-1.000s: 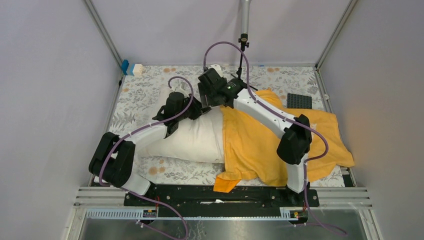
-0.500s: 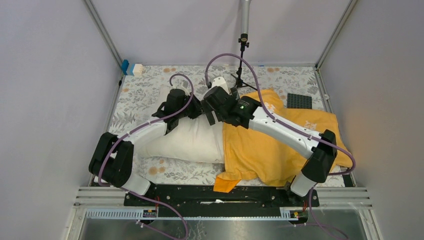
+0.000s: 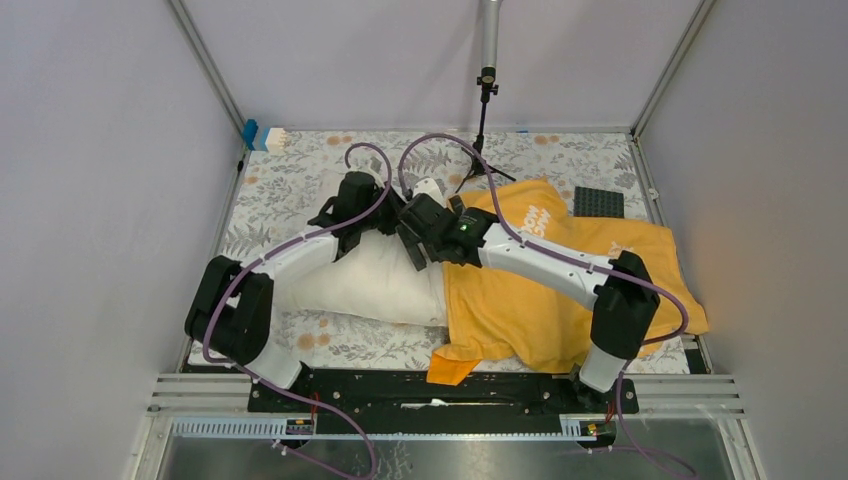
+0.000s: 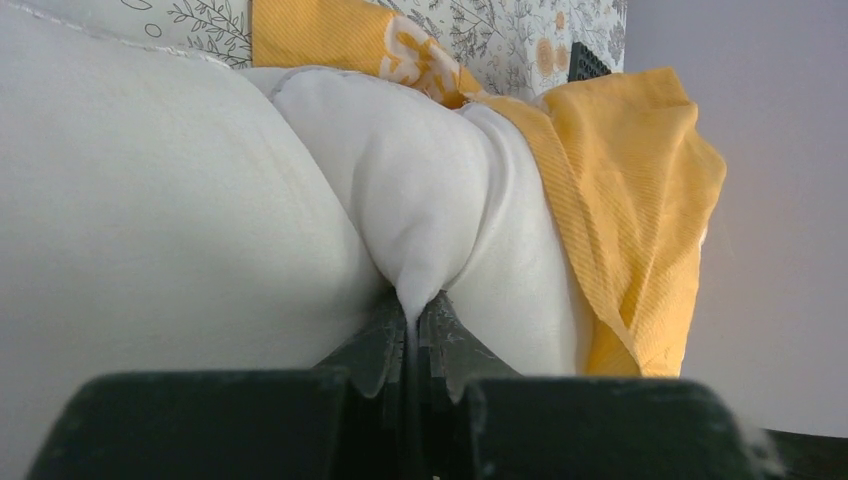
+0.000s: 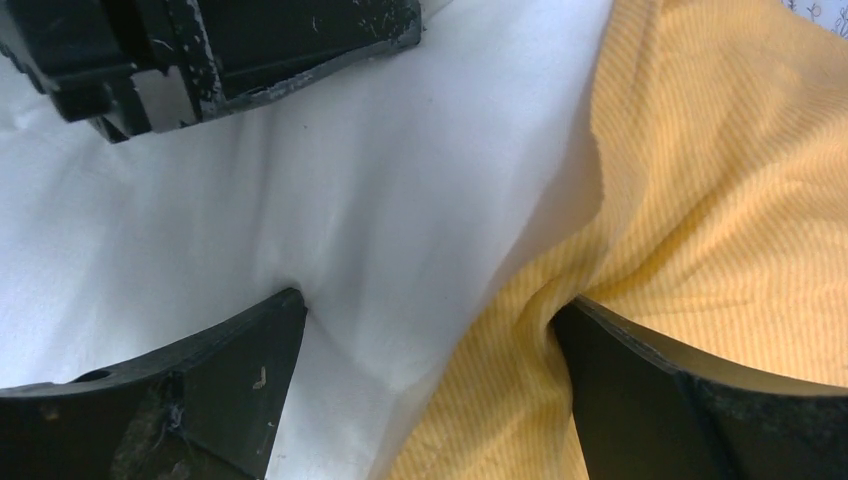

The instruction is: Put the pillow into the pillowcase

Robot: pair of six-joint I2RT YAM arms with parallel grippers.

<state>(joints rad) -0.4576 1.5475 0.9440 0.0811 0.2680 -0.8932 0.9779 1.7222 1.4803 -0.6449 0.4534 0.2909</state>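
The pillow (image 3: 375, 280) has its 3 o'clock end inside the pillowcase (image 3: 530, 300); the left gripper (image 4: 412, 325) pinches a fold at the pillow's 12 o'clock edge; the right gripper (image 5: 430, 305), fingers wide, straddles the pillowcase's hem, one finger on each cloth.

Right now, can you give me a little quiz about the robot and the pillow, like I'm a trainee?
1. True or false: the left jaws are pinching a fold of the pillow.
2. What colour is the pillowcase? A blue, B orange-yellow, C green.
3. Fill in: the right jaws stand ____, one side on the pillow, the other on the pillowcase.

Key: 1 true; 2 B; 3 open.
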